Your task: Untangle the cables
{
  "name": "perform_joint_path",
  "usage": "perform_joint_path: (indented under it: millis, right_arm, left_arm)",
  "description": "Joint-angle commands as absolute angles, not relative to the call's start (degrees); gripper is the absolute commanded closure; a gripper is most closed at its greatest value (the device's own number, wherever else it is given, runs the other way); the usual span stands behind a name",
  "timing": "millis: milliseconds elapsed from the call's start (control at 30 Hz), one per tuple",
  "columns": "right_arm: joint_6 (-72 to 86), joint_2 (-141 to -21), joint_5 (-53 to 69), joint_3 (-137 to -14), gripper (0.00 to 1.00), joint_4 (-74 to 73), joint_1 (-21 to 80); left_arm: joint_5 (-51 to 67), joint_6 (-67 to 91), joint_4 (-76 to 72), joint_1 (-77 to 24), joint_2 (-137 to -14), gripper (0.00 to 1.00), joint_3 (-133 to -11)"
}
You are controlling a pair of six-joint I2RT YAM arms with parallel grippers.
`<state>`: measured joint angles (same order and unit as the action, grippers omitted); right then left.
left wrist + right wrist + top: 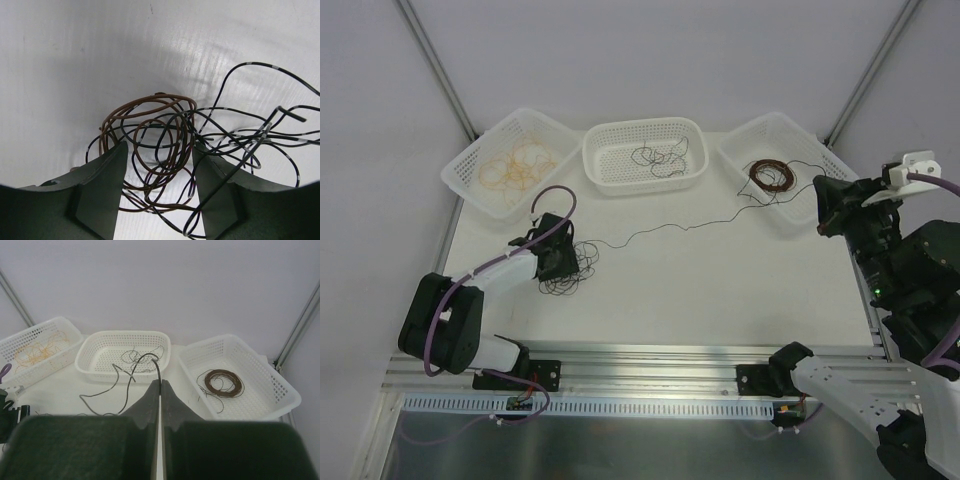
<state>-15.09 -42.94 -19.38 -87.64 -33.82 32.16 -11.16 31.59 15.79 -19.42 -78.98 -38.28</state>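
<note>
A tangle of dark brown and black cables (570,270) lies on the white table at the left. In the left wrist view the brown loops (160,130) and the black cables (250,135) curl together. My left gripper (556,262) is open and low over the tangle, with its fingers (102,185) on either side of the loops (159,172). One black cable (665,229) runs from the tangle to the right. My right gripper (820,208) is shut on its far end, which arcs up from the closed tips (160,384).
Three white baskets stand along the back. The left one (470,162) holds yellow-tan cables (515,165). The middle one (605,168) holds black cables (660,155). The right one (800,215) holds a dark brown coil (772,176), also in the right wrist view (222,382).
</note>
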Motion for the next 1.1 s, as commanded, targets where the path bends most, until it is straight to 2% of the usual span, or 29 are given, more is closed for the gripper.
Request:
perform_joint_path:
  millis: [0,367,667,1067]
  right_arm:
    - [-15.7,-42.6,-21.9,-87.3,0.99,-31.7,31.9]
    - [-17.8,-38.2,-33.6,-87.1,0.99,-27.7,31.9]
    - [-19.8,-34.7,-33.3,-88.7,0.99,-28.2,31.9]
    - [-23.6,-29.3,-36.6,-90.8,0.99,-25.0,34.0]
  left_arm:
    - [-13.4,30.3,17.8,-18.8,-79.8,0.45,-39.6]
    - [-15.9,33.2,17.9,-15.9,-77.3,0.42,-38.2]
    - [-17.3,34.7,18.0,-10.0,-76.5,0.41,-41.0]
    - [-18.6,34.3,18.1,-4.8,-78.7,0.29,-43.0]
